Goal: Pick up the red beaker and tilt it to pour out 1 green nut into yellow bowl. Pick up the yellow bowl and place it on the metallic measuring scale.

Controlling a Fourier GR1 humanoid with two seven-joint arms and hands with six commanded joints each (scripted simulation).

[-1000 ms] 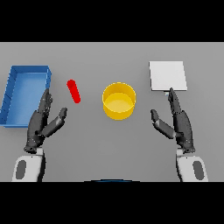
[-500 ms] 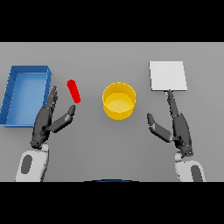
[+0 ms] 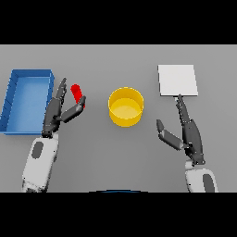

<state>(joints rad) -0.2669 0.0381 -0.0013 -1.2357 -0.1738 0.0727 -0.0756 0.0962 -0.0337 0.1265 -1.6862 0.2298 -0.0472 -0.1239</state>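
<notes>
Now my left hand (image 3: 56, 113) is hovering at the left part of the table (image 3: 139, 157), its fingers (image 3: 59, 95) stretching straight up toward the far edge and its thumb (image 3: 74, 112) angling out to the right. The red beaker (image 3: 77, 95) is lying between them: it is sitting in the gap just right of my fingers, with my thumb tip reaching its near end. I cannot tell whether the thumb is actually touching it. Nothing is closing around the beaker; my hand is spread wide and gripping nothing.

The blue tray (image 3: 14, 99) is lying along the table's left edge, just beside my left hand. The yellow bowl (image 3: 126, 107) is standing near the table's middle, well apart from the beaker. The metallic measuring scale (image 3: 177, 80), a pale square plate, is lying toward the far right. My right hand (image 3: 187, 134) is waiting below it with fingers straight and thumb spread, holding nothing, fingertips just short of the scale's near edge.
</notes>
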